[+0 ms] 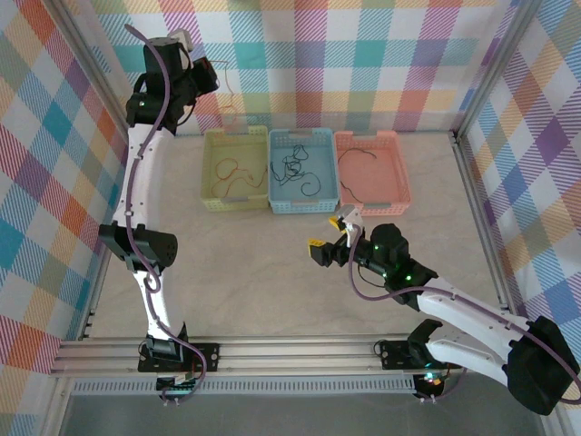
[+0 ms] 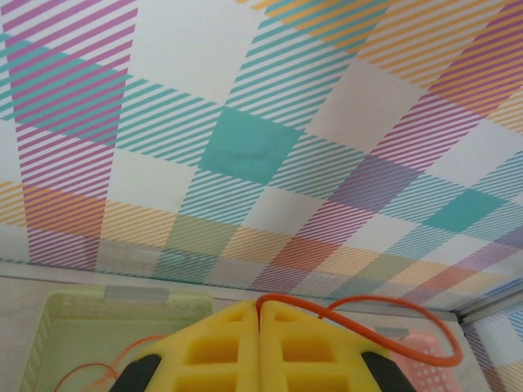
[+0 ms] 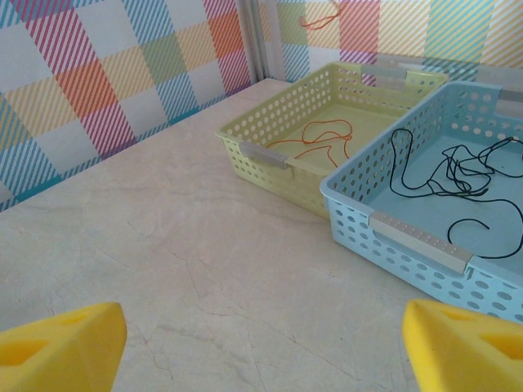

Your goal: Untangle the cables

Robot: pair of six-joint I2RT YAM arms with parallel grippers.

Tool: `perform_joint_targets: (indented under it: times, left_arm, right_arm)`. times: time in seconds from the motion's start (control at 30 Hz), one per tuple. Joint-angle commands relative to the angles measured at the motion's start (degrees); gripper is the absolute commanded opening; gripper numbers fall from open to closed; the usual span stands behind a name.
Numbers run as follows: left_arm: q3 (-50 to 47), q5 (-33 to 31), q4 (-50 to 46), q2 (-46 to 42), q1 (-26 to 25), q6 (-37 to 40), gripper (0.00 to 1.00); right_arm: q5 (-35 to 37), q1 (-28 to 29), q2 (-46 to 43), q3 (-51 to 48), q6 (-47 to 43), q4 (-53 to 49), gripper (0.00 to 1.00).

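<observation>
Plaid walls enclose the table point(image 1: 254, 272). At upper left, the left gripper point(image 2: 260, 314) pinches an orange cable point(image 2: 282, 299) above the green basket point(image 1: 207, 173). The right gripper point(image 3: 265, 335) gapes empty. Black cables point(image 1: 292, 168) in the blue basket point(image 1: 272, 177) look knotted, so work likely remains.
</observation>
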Motion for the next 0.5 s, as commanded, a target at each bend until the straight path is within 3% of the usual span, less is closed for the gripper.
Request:
perform_joint_targets:
  times: [0.0,0.2,0.4,0.47]
  left_arm:
    - [0.8,1.1,-2.3,1.9,0.3,-0.6,0.0]
    - [-0.8,1.8,-1.3,5.9,0.3,0.4,0.0]
    - [-10.6,1.2,1.9,7.9,0.3,0.9,0.01]
    - [-15.8,1.4,1.8,8.4,0.3,0.2,0.27]
  right_arm:
    - [0.2,-0.2,-0.5,0.8,-0.7,1.1,0.87]
    - [0.3,-0.2,-1.2,0.7,-0.8,0.7,0.87]
    - [0.7,-0.2,-2.0,0.7,-0.9,0.3,0.88]
    - [1.2,-0.2,-2.2,0.6,-1.0,0.2,0.88]
